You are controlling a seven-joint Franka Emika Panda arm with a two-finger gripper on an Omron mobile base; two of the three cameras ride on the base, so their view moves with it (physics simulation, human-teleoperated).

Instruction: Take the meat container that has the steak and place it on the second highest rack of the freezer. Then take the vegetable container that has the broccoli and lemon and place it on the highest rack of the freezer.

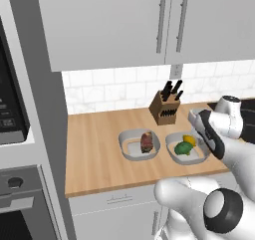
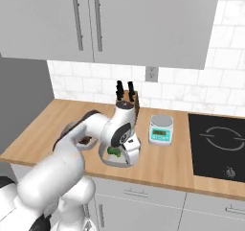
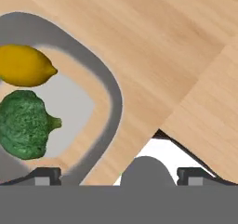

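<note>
Gripper (image 3: 118, 175) jaws wide apart, nothing held, hanging over near rim of veg container (image 1: 188, 150) w/ broccoli (image 1: 183, 148) + lemon (image 1: 189, 140) inside. Meat container (image 1: 139, 145) w/ steak (image 1: 146, 141) just left of it on wood counter (image 1: 94, 149). Knife block (image 1: 165, 107) behind both.
</note>
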